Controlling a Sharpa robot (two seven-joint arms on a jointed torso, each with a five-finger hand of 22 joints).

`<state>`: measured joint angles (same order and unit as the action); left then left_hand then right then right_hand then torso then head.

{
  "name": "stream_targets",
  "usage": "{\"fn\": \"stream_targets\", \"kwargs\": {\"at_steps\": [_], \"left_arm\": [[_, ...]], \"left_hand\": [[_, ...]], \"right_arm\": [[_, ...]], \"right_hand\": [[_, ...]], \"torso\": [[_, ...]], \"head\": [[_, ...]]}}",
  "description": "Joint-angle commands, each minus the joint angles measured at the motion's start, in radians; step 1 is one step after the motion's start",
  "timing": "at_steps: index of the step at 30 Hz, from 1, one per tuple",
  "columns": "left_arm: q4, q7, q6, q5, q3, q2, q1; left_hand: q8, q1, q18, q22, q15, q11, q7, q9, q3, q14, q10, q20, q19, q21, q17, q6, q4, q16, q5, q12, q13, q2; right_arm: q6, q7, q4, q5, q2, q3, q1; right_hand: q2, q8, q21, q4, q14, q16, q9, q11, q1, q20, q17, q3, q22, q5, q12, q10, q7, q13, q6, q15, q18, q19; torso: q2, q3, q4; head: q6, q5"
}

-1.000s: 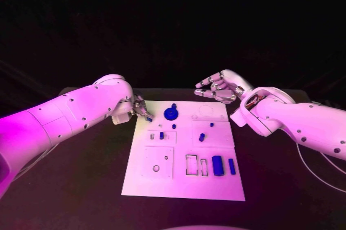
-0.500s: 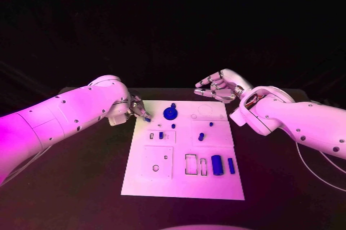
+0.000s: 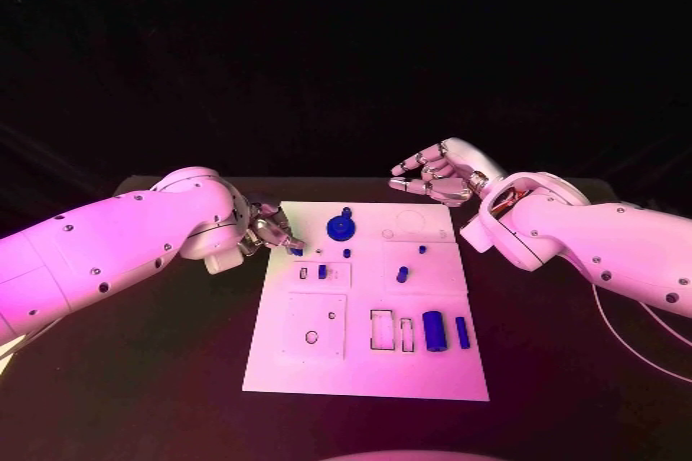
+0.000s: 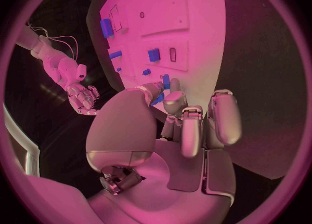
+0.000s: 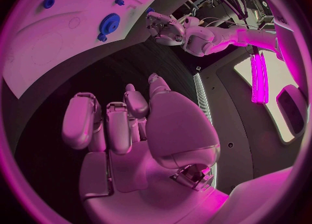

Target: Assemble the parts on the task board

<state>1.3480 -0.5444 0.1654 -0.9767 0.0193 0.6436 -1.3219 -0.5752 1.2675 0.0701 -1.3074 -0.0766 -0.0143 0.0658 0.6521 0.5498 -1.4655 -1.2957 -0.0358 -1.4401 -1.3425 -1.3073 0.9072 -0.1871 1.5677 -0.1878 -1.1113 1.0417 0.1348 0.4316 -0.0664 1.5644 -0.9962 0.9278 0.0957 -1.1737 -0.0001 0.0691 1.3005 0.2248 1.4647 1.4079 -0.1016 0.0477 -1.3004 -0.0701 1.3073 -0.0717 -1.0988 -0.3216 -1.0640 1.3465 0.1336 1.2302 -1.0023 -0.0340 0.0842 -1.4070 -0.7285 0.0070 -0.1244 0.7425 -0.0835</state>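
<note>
White task board [image 3: 368, 366] centred on black table [image 3: 173, 381]. Left hand [image 3: 268, 231] at board's upper-left edge, fingers [image 4: 170, 99] pinching small blue part [image 4: 166, 82], half hidden behind fingertips. Right hand [image 3: 437, 176] above board's upper-right corner, hovering, fingers loosely curled, nothing in them. Blue gear [image 3: 342, 227] upper centre of board; blue blocks [image 3: 434, 331] lower right; remaining small blue pieces too tiny to identify
</note>
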Motion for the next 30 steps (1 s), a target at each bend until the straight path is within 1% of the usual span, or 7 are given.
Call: {"fn": "stream_targets", "kwargs": {"at_steps": [1,7,11,12,16,25,30], "left_arm": [[0.042,0.046,-0.067,-0.023,0.004,0.022,0.013],[0.074,0.068,-0.107,-0.042,0.010,0.038,0.042],[0.078,0.079,-0.118,-0.070,0.011,0.035,0.055],[0.079,0.082,-0.119,-0.082,0.011,0.034,0.058],[0.083,0.088,-0.123,-0.127,0.011,0.033,0.063],[0.085,0.070,-0.102,-0.174,0.011,0.028,0.066],[0.084,0.052,-0.063,-0.192,0.011,0.024,0.066]], "left_hand": [[-0.004,-0.004,-0.008,-0.047,0.003,-0.001,-0.005,0.001,0.151,-0.105,-0.008,-0.001,-0.009,-0.006,-0.263,0.002,0.153,0.003,0.002,-0.003,0.004,0.006],[-0.005,-0.005,-0.008,-0.050,0.003,-0.001,-0.005,0.001,0.152,-0.105,-0.011,-0.001,-0.011,-0.009,-0.263,0.003,0.154,0.003,0.002,-0.006,0.006,0.008],[-0.006,-0.006,-0.008,-0.050,0.003,-0.002,-0.005,0.001,0.153,-0.105,-0.012,-0.001,-0.011,-0.008,-0.263,0.004,0.155,0.003,0.002,-0.006,0.006,0.008],[-0.006,-0.006,-0.008,-0.050,0.003,-0.002,-0.005,0.001,0.153,-0.105,-0.012,-0.001,-0.011,-0.008,-0.263,0.004,0.155,0.003,0.002,-0.006,0.006,0.008],[-0.006,-0.006,-0.008,-0.050,0.003,-0.002,-0.005,0.001,0.153,-0.105,-0.011,-0.001,-0.011,-0.008,-0.263,0.004,0.155,0.003,0.002,-0.005,0.005,0.009],[-0.006,-0.006,-0.009,-0.054,0.002,-0.002,-0.006,0.001,0.154,-0.105,-0.012,-0.001,-0.013,-0.012,-0.263,0.004,0.156,0.003,0.002,-0.005,0.005,0.010],[-0.006,-0.006,-0.010,-0.056,0.002,-0.002,-0.006,0.001,0.156,-0.105,-0.014,0.000,-0.014,-0.015,-0.263,0.005,0.157,0.003,0.002,-0.007,0.006,0.011]], "right_arm": [[-0.002,0.002,0.001,-0.002,0.002,0.000,0.000],[-0.004,0.003,0.002,0.007,0.003,0.000,0.001],[-0.005,0.002,0.000,0.028,0.001,0.000,0.001],[-0.005,0.002,0.000,0.031,0.001,0.000,0.001],[-0.006,0.001,-0.001,0.036,0.001,0.000,0.001],[-0.005,0.000,-0.001,0.033,0.000,0.000,0.001],[-0.006,0.001,-0.001,0.028,0.000,0.000,0.001]], "right_hand": [[-0.001,0.000,-0.004,-0.003,0.064,-0.003,-0.001,-0.002,-0.007,0.000,0.073,-0.004,0.000,-0.004,0.000,-0.008,0.000,-0.001,-0.004,0.002,0.006,0.002],[-0.001,0.000,-0.005,-0.004,0.063,-0.004,-0.001,-0.002,-0.009,0.001,0.073,-0.004,0.001,-0.004,0.000,-0.008,0.000,-0.002,-0.004,0.002,0.006,0.003],[0.000,0.000,-0.005,-0.007,0.063,-0.004,-0.001,-0.002,-0.014,0.001,0.073,-0.004,0.001,-0.006,-0.001,-0.008,0.000,-0.001,-0.004,0.002,0.006,0.003],[0.000,0.000,-0.005,-0.007,0.063,-0.004,-0.001,-0.002,-0.014,0.001,0.073,-0.004,0.001,-0.006,-0.001,-0.008,0.000,-0.001,-0.004,0.002,0.006,0.003],[0.000,0.000,-0.005,-0.007,0.063,-0.004,-0.001,-0.002,-0.014,0.001,0.073,-0.004,0.001,-0.006,-0.001,-0.008,0.000,-0.001,-0.004,0.002,0.006,0.003],[0.000,0.000,-0.005,-0.008,0.063,-0.004,-0.001,-0.002,-0.016,0.001,0.073,-0.004,0.001,-0.006,-0.001,-0.008,0.000,-0.001,-0.004,0.002,0.006,0.003],[0.000,0.000,-0.005,-0.008,0.063,-0.004,-0.001,-0.002,-0.017,0.001,0.073,-0.004,0.001,-0.006,-0.001,-0.008,0.000,-0.001,-0.004,0.002,0.006,0.003]], "torso": [[0.001,0.0001,-0.0019],[0.000,-0.0006,-0.0025],[-0.002,-0.0022,0.0008],[-0.002,-0.0014,0.0014],[-0.001,0.0004,0.0008],[-0.002,0.0000,0.0003],[-0.001,0.0000,0.0022]], "head": [[0.003,0.004],[0.003,0.004],[0.006,0.009],[0.006,0.010],[0.009,0.012],[0.010,0.013],[0.014,0.016]]}}
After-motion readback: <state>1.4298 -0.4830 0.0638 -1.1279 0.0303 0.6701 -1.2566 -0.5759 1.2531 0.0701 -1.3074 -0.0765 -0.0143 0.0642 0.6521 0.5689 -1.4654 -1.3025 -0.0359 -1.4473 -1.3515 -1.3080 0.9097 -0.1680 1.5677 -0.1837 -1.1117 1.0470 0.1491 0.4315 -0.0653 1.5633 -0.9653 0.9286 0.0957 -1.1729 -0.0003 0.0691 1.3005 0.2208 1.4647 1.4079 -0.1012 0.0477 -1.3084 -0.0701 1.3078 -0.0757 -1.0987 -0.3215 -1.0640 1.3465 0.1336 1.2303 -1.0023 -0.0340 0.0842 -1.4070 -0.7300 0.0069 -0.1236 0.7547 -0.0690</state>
